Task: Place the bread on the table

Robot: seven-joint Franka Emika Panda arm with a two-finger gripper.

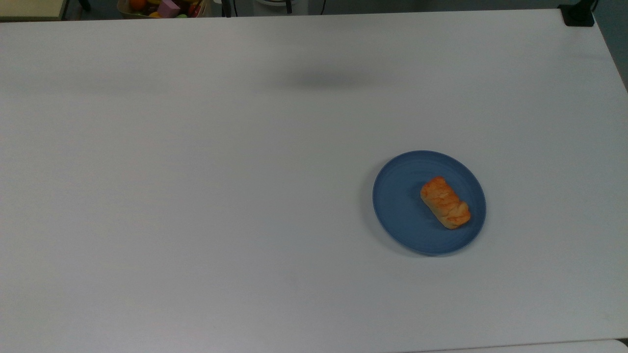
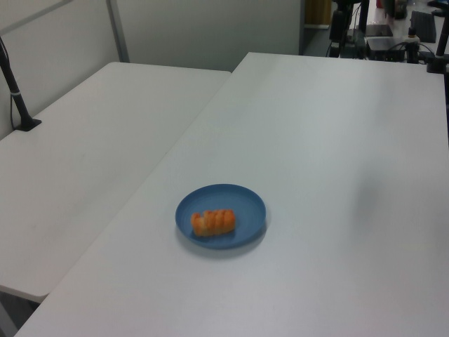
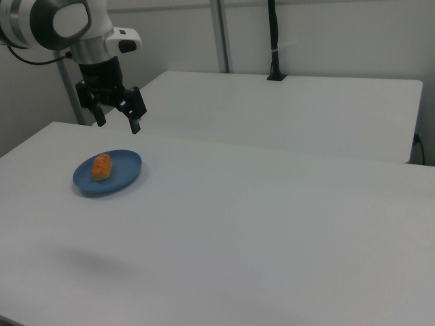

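Nothing is moved yet: the bread (image 1: 445, 202) lies on the blue plate (image 1: 400, 206) on the white table (image 1: 196, 171), while the gripper (image 3: 117, 125) hangs above with fingers spread and empty, so grasping and placing remain.

The bread (image 1: 445, 202) lies on the plate (image 1: 400, 206), toward the top view's right of the table (image 1: 196, 196)
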